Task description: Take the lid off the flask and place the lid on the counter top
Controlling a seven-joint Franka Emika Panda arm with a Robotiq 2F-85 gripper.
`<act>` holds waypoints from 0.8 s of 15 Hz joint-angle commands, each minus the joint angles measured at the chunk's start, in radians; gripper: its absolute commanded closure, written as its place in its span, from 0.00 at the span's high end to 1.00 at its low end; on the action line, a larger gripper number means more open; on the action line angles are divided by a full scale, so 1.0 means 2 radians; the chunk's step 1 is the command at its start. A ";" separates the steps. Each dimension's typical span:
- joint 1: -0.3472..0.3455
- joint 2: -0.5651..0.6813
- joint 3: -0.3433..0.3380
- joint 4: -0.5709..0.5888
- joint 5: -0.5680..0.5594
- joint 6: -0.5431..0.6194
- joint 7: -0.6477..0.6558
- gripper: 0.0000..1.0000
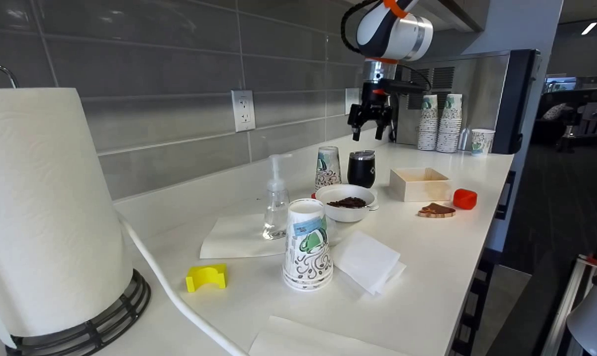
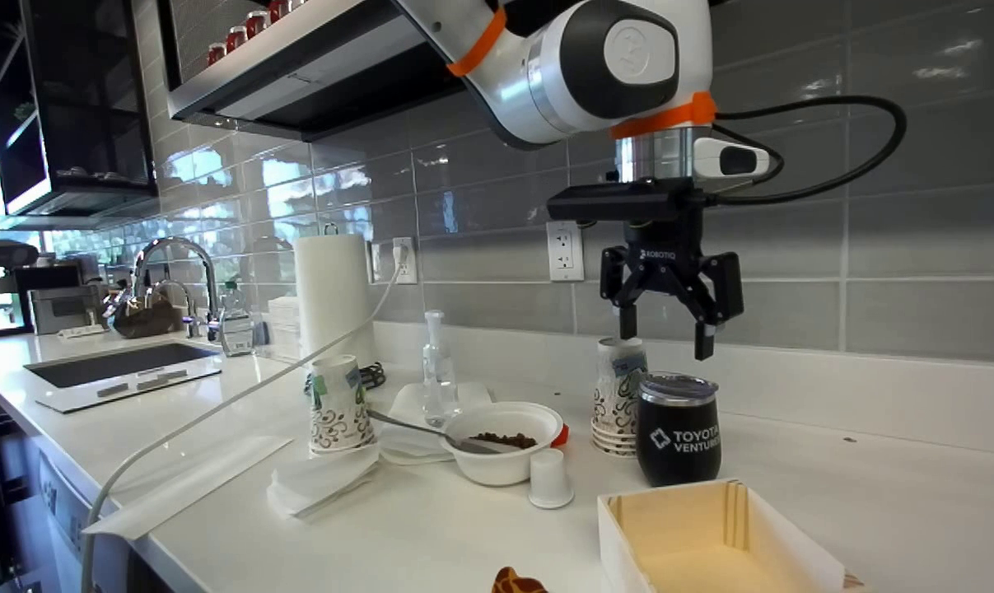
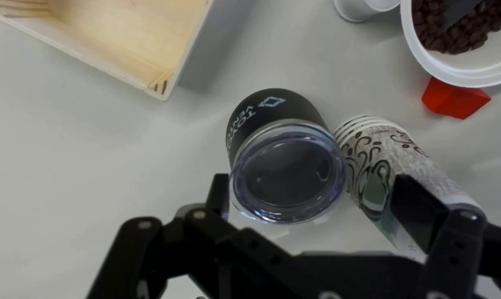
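The flask (image 1: 361,174) is a short black tumbler with white lettering, upright on the white counter top (image 2: 431,548). The flask also shows in an exterior view (image 2: 678,441) and in the wrist view (image 3: 271,107). The lid (image 3: 287,174) is a see-through round cap with a dark look, seated on the flask's top; it shows in both exterior views (image 1: 362,155) (image 2: 678,385). My gripper (image 2: 666,339) is open and empty, pointing down above the flask, apart from the lid. In the wrist view the fingers (image 3: 315,199) stand either side of the lid, the left one nearer its rim.
A stack of printed paper cups (image 3: 383,162) stands right beside the flask, under one finger in the wrist view. A wooden box (image 2: 723,535) is close by. A white bowl of beans (image 1: 345,210), a small white cup (image 2: 550,479) and a soap bottle (image 1: 276,212) stand nearby.
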 commanded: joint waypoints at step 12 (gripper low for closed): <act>-0.014 0.077 0.007 0.066 -0.015 -0.005 0.013 1.00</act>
